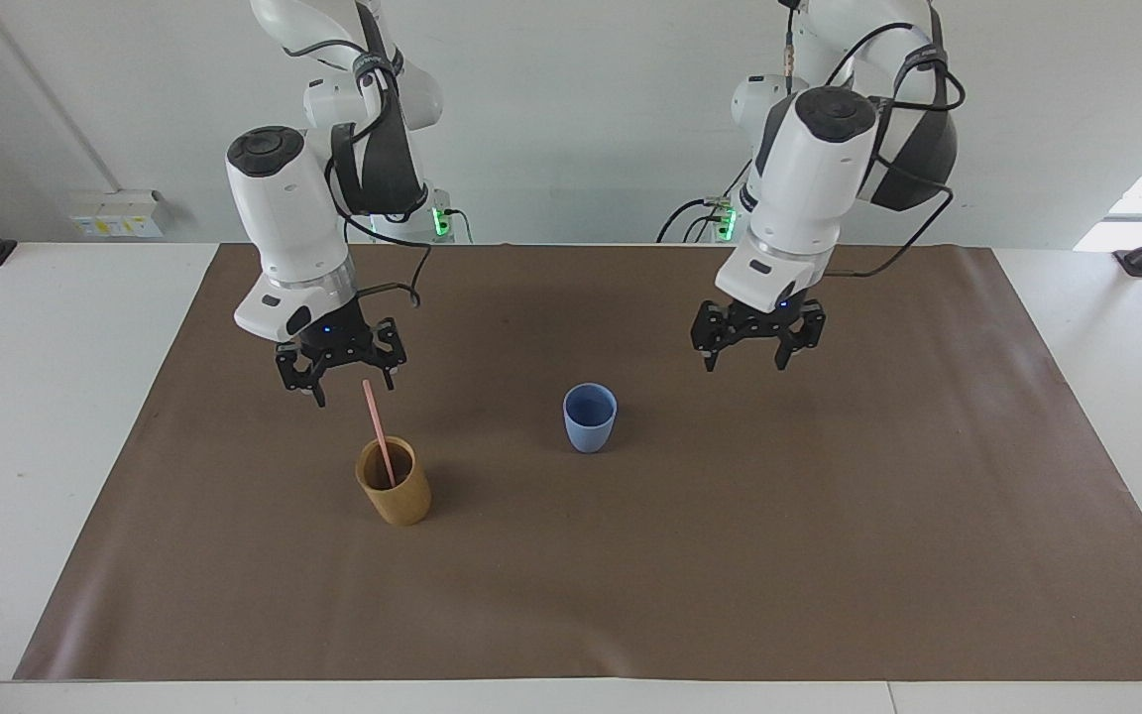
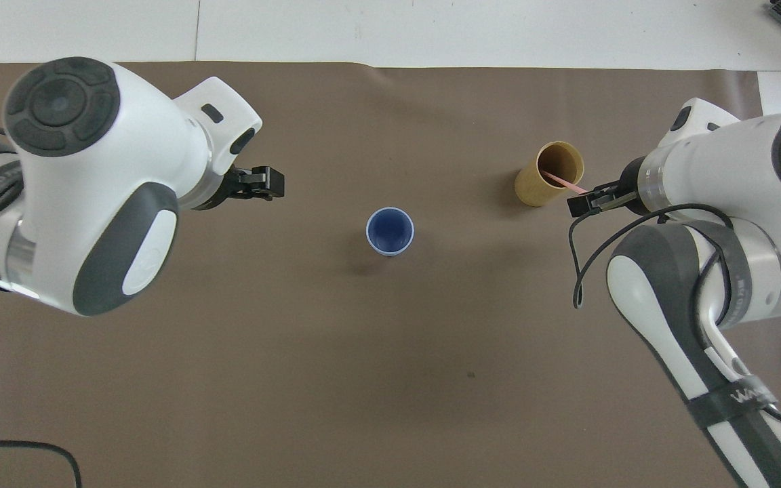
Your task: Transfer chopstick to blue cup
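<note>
A pale pink chopstick (image 1: 378,433) stands tilted in a tan-brown holder (image 1: 395,488) toward the right arm's end of the table. My right gripper (image 1: 353,389) is open, and the stick's top end sits level with its fingers, between them. The light-blue cup (image 1: 589,417) stands upright and alone at mid-table. My left gripper (image 1: 745,363) is open and empty, in the air over the mat toward the left arm's end from the cup. The overhead view shows the cup (image 2: 390,231), the holder (image 2: 548,175), the stick (image 2: 562,180), the right gripper (image 2: 584,202) and the left gripper (image 2: 270,183).
A brown mat (image 1: 829,555) covers most of the white table (image 1: 36,397). Only the cup and the holder stand on it.
</note>
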### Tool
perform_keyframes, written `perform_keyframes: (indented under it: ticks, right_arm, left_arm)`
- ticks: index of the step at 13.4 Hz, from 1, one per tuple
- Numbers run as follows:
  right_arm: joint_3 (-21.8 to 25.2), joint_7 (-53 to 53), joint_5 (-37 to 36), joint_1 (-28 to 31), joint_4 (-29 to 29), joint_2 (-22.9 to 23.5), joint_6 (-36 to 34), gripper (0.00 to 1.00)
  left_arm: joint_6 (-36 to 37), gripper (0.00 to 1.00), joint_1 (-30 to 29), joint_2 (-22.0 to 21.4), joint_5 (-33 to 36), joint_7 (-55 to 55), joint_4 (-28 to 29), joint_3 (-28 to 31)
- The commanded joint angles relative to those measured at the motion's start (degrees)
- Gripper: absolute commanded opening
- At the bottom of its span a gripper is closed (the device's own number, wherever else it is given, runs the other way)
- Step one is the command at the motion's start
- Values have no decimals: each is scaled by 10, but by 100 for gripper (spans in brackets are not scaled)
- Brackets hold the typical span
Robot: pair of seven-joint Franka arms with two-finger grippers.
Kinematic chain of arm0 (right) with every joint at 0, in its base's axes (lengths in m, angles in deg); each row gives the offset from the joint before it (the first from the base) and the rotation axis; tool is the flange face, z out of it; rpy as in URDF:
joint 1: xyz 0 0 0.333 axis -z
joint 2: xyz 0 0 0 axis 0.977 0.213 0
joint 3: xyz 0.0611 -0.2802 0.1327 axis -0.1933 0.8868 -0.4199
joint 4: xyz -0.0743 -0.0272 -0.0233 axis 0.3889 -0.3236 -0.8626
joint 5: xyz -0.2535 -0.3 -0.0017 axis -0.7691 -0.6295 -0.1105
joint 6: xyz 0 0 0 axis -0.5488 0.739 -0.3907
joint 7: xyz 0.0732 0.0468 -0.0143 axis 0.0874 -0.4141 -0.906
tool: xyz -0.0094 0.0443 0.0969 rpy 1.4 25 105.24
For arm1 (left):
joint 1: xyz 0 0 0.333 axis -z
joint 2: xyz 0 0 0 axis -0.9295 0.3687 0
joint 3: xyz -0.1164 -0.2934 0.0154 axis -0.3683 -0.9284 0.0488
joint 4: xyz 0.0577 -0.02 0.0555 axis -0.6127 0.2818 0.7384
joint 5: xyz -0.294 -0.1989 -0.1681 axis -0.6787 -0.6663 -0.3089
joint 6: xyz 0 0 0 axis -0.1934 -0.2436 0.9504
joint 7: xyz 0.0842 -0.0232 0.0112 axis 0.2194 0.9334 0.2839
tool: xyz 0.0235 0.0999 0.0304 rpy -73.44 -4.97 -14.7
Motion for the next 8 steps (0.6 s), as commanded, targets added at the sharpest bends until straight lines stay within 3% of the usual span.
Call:
perform_keyframes:
  ticks: [1, 2, 3, 8]
  right_arm:
    - [-3, 39, -8, 3, 21, -13, 12, 52]
    - [-3, 50, -8, 2, 21, -13, 12, 39]
    - [-3, 49, -8, 2, 21, -12, 16, 32]
    - [-3, 45, 2, 1, 12, -5, 43, 8]
  left_arm:
    - [62, 100, -57, -37, 3, 105, 23, -6]
    - [79, 100, -79, -47, 3, 140, 23, -6]
    - [88, 100, -101, -56, 1, 168, 22, -6]
    - [172, 100, -184, -107, -29, 258, 14, -3]
